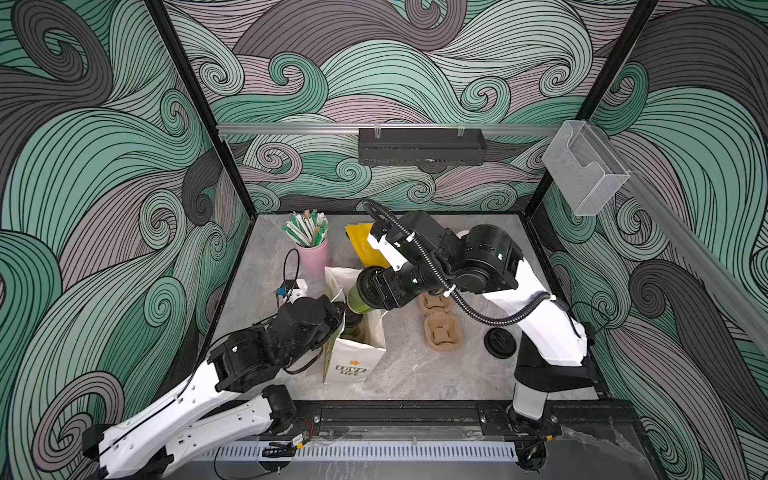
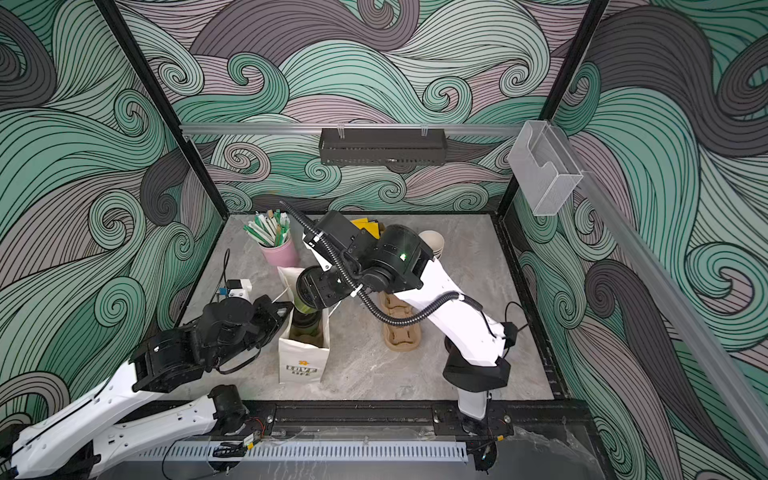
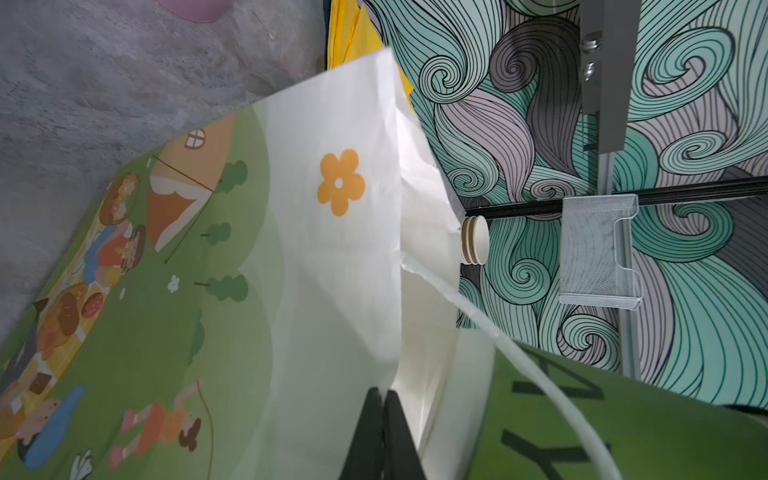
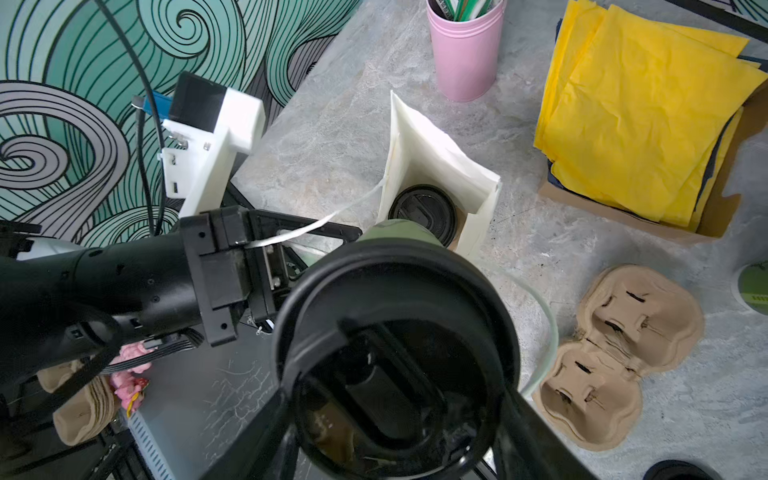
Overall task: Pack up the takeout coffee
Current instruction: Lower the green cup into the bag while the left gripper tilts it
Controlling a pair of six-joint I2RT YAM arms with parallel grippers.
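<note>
Two risks; right pincer grips takeout coffee at lid, tilted over paper bag mouth, mid tabletop toward left edge; left pincer clamped on bag rim. Base may snag rim or hit seated cup.

**Swirling Waves Are Wrapping the Cell**

Teal, grey and mauve wave-patterned walls are enclosing a grey marbled tabletop. Black frame posts are rising at the back corners. A silver rail is carrying a black tray, and a clear mesh holder is hanging on the right.
</note>
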